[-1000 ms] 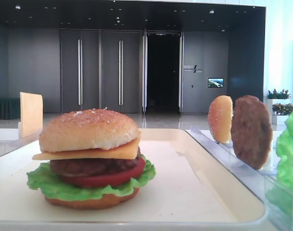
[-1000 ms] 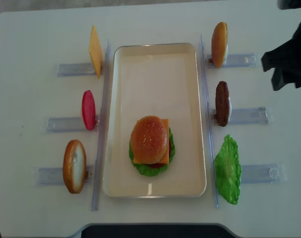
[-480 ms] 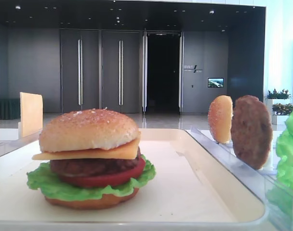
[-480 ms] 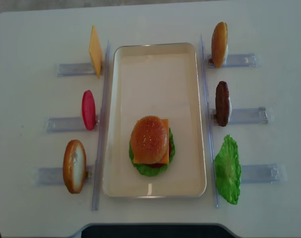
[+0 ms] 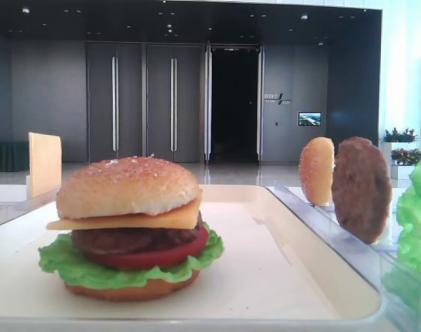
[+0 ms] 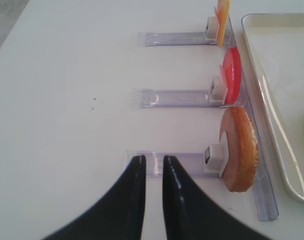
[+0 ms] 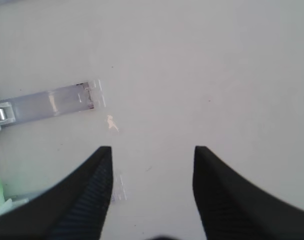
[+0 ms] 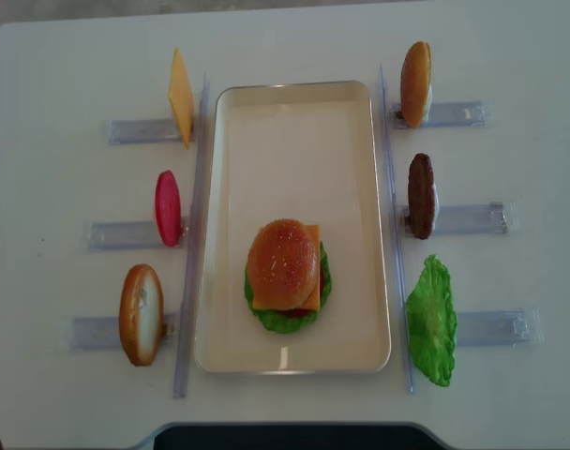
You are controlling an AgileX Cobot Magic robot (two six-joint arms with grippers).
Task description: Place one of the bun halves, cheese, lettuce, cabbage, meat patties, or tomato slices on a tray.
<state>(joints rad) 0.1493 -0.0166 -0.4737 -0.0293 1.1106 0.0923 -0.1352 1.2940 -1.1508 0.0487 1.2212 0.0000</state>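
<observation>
Burger (image 8: pixel 286 275) stacked on tray (image 8: pixel 294 112). Right gripper (image 7: pixel 152 150) part open over bare table, empty. Left gripper (image 6: pixel 151 159) nearly together, empty, near racked bun half (image 6: pixel 240 149).

Glossy cream tray (image 8: pixel 294 103), clear plastic racks (image 8: pixel 468 219)

You've got one exterior cam at table level, looking along the tray (image 5: pixel 293 207), close on the stacked burger (image 5: pixel 131 228). The realsense looks straight down over the whole table, same tray (image 8: pixel 379 225) and burger (image 8: pixel 285 262). Left wrist cam looks down at the left racks (image 6: pixel 177 97) and tray edge. Right wrist cam sits near the bare tabletop (image 7: pixel 217 65), rack ends (image 7: pixel 52 100) in view.
</observation>
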